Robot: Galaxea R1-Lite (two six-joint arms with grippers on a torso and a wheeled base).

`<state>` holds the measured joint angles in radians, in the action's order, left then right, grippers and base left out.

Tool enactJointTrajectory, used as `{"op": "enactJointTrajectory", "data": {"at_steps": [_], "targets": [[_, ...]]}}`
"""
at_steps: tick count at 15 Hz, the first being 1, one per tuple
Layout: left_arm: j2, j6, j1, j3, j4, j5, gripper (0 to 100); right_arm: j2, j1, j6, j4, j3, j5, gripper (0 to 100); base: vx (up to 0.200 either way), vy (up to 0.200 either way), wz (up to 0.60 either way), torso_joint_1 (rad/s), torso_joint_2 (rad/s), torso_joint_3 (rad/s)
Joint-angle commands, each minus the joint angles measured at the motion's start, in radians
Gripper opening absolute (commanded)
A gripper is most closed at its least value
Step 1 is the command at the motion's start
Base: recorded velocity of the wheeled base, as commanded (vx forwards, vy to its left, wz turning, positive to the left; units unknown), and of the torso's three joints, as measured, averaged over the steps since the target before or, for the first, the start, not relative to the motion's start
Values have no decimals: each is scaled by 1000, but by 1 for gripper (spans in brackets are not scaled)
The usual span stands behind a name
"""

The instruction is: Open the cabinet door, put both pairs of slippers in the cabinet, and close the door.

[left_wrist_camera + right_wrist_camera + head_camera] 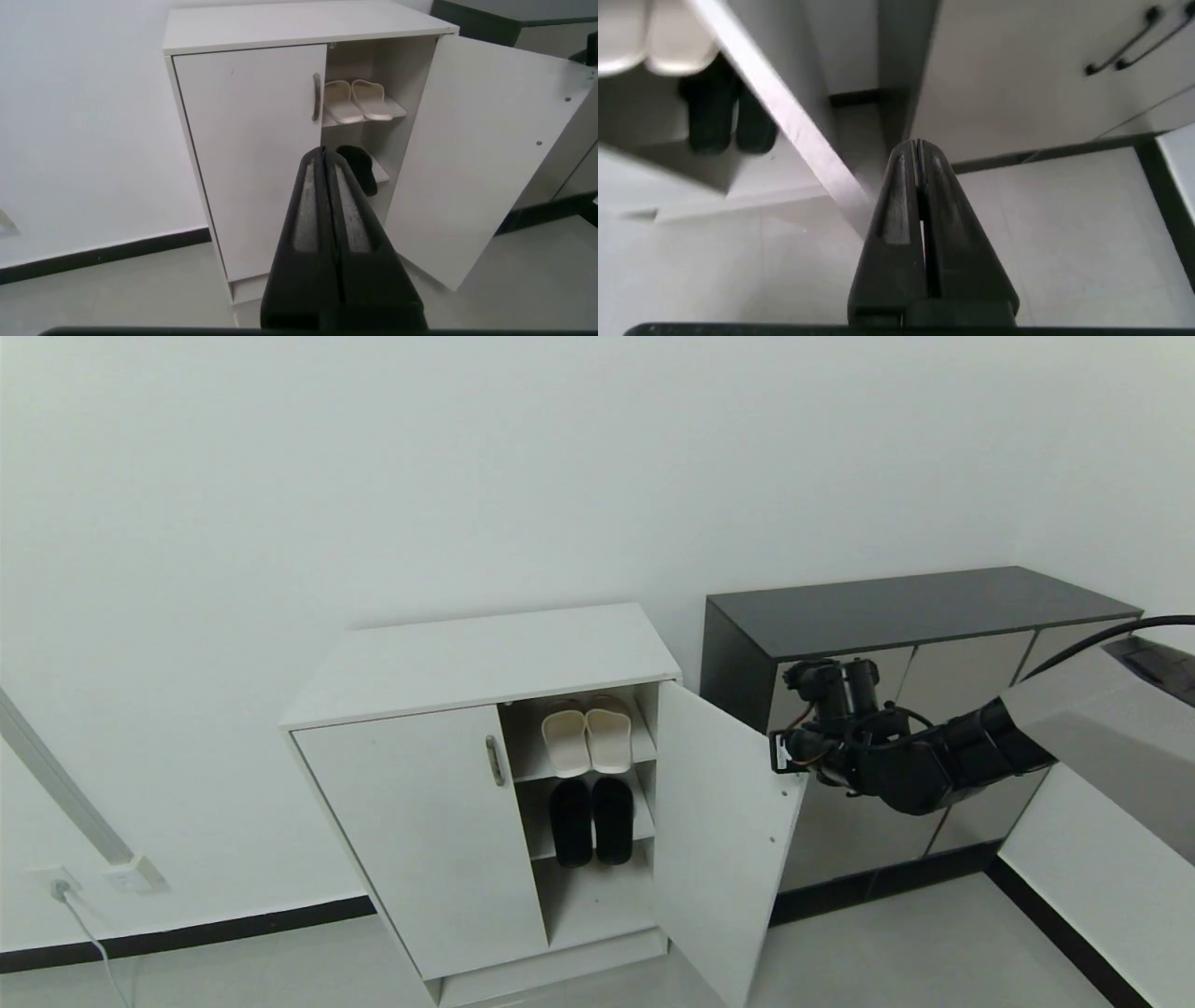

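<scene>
Wall socket (58,885) with a plugged cable sits low on the wall at far left. White cabinet (476,663) stands against the wall on the floor. Its left door (420,831) is closed, with the handle (494,761) at its inner edge. Left tool (323,154) hangs in front of the cabinet, well apart from it, with its fingers pressed together and nothing between them. In the open compartment the cream slippers (588,737) lie side by side on the upper shelf. The black slippers (591,819) lie side by side on the shelf below. Right door (719,831) is swung wide open. Right tool (918,147) is at the upper outer edge of that door, its fingers drawn together to a thin slit and gripping nothing; contact with the door edge cannot be confirmed. Dark cabinet (915,607) stands along the wall to the right.
</scene>
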<state>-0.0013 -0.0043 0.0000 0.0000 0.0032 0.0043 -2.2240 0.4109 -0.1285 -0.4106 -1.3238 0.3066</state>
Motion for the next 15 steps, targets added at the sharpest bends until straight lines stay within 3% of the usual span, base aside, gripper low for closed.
{"op": "enactJointTrajectory", "data": {"at_steps": [1, 10, 15], "targets": [[1, 0, 0, 0, 0, 0, 0, 58, 48, 0, -2, 54, 0, 0, 0, 0, 0, 0, 0, 0], [1, -2, 0, 0, 0, 0, 0, 173, 264, -117, 56, 138, -43, 0, 0, 0, 0, 0, 0, 0], [1, -2, 0, 0, 0, 0, 0, 273, 279, -105, 30, 218, -139, 0, 0, 0, 0, 0, 0, 0]]}}
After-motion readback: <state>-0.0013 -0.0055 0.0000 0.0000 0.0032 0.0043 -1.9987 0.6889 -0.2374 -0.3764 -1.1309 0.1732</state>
